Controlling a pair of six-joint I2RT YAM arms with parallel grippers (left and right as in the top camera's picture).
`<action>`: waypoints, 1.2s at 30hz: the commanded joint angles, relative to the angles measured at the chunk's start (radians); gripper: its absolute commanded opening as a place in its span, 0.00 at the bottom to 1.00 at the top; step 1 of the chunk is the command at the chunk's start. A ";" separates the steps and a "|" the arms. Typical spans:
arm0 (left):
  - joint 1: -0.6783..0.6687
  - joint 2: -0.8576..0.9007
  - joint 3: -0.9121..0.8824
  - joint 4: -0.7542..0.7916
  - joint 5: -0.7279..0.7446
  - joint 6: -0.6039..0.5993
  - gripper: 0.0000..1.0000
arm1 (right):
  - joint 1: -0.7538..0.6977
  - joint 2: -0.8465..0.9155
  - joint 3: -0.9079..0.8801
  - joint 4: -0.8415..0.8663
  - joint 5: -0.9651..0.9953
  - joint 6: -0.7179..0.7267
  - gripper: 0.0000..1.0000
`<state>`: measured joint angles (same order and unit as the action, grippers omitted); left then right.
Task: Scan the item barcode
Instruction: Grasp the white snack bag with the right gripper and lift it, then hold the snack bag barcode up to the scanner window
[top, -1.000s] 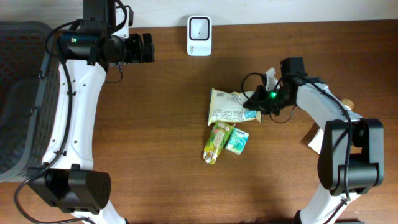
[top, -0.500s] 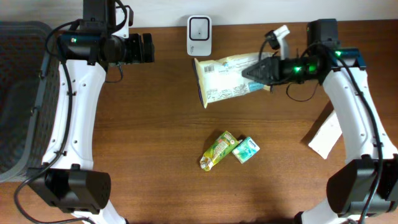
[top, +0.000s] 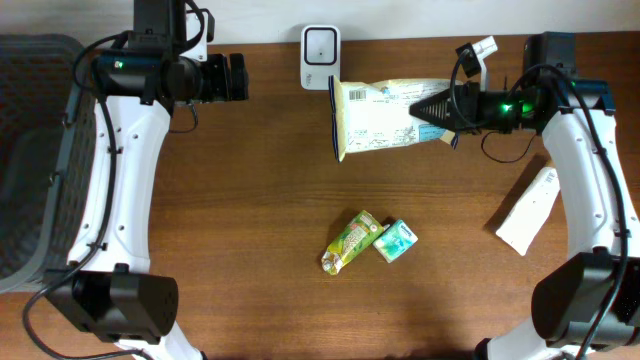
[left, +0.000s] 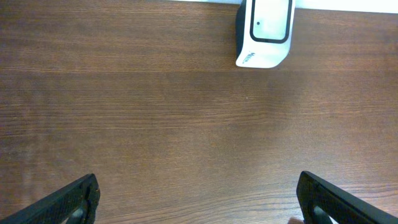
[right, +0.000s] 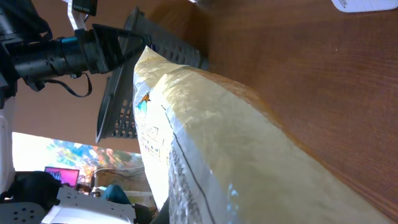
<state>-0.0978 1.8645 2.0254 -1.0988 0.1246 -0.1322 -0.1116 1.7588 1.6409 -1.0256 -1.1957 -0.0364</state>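
**Operator:** So, what's different from a second ago?

**Spotter:** Your right pincer (top: 432, 106) was down at the pile in the middle of the surface (top: 250, 250). Now it's up near the back edge, clamped tight on one end of the bag (top: 380, 118). You've lifted the bag off the two small packs (top: 352, 240), which lie well apart from it.

**Operator:** Where's the bag against the scanner?

**Spotter:** In the air, roughly level, with its free end just beside the scanner (top: 320, 45) on the right. Over the last half second it drifted a touch away from the scanner, not closer. A printed side faces up, but I can't make out a barcode.

**Operator:** And my left side?

**Spotter:** Your left pincer (top: 240, 77) hasn't moved. It hangs empty with its jaws wide apart, looking toward the scanner.

**Operator:** So where does that put me?

**Spotter:** The pick looks done. What's left is showing the code to the scanner window. You'll probably have to turn the bag and bring it back in.
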 joint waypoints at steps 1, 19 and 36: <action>0.001 0.003 0.002 0.001 0.010 -0.002 0.99 | 0.000 -0.038 0.024 -0.001 -0.049 0.000 0.04; 0.001 0.003 0.002 0.001 0.010 -0.002 0.99 | 0.141 -0.166 0.066 0.011 0.435 -0.077 0.04; 0.003 0.003 0.002 0.001 0.010 -0.002 0.99 | 0.611 0.330 0.180 0.887 1.836 -0.886 0.04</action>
<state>-0.0978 1.8645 2.0254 -1.0977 0.1242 -0.1322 0.4793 2.0163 1.8019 -0.2348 0.5621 -0.6044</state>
